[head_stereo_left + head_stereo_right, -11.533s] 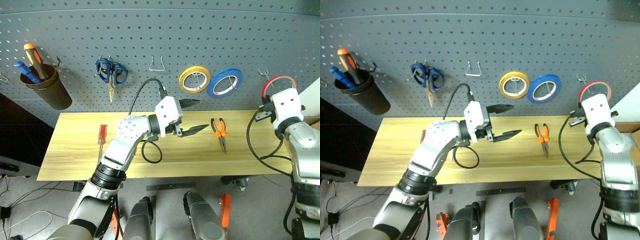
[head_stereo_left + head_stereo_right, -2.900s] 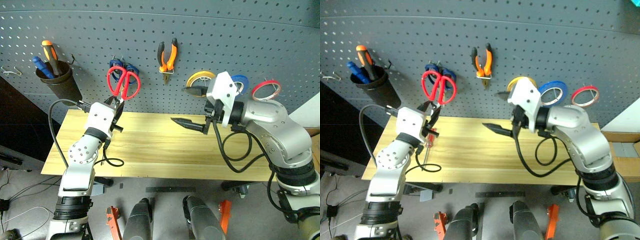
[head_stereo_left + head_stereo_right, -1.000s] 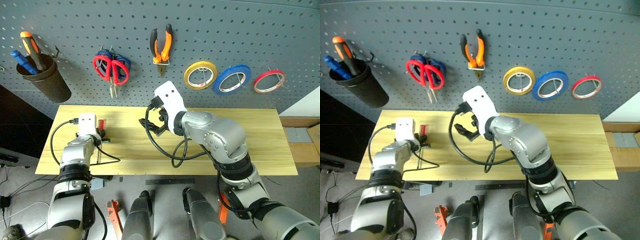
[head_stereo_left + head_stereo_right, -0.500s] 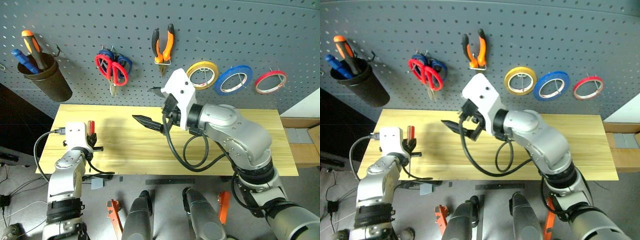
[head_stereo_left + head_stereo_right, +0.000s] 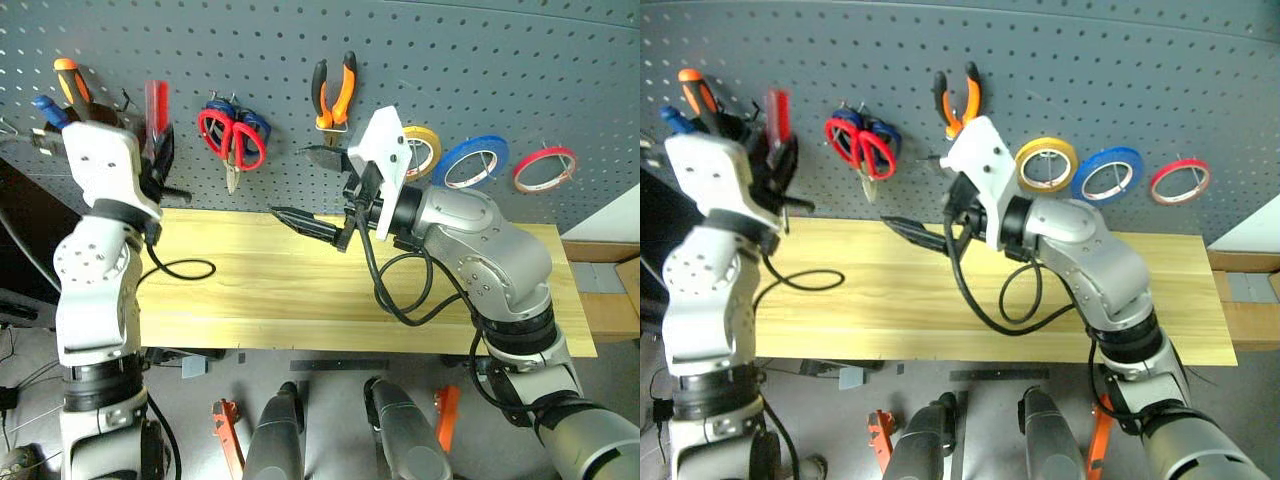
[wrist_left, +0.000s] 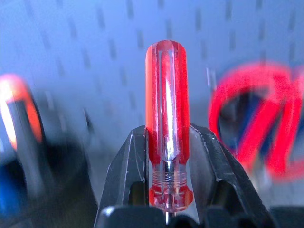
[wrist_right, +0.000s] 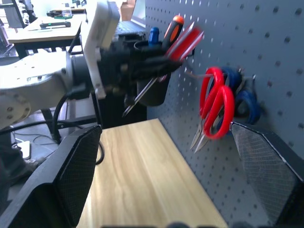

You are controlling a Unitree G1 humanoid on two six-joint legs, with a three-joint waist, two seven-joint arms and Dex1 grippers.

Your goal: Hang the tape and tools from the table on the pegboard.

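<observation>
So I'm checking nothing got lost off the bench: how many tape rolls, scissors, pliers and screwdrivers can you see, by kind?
Tape rolls: 3, yellow, blue, red.
Scissors: 2, red, blue behind.
Pliers: 1.
Screwdrivers: 3, orange and blue by the cup, red held in the left fingers.
Total: 9

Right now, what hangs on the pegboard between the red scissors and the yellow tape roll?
The orange-and-black pliers hang between the red scissors and the yellow roll, seen in the left eye view.
</observation>
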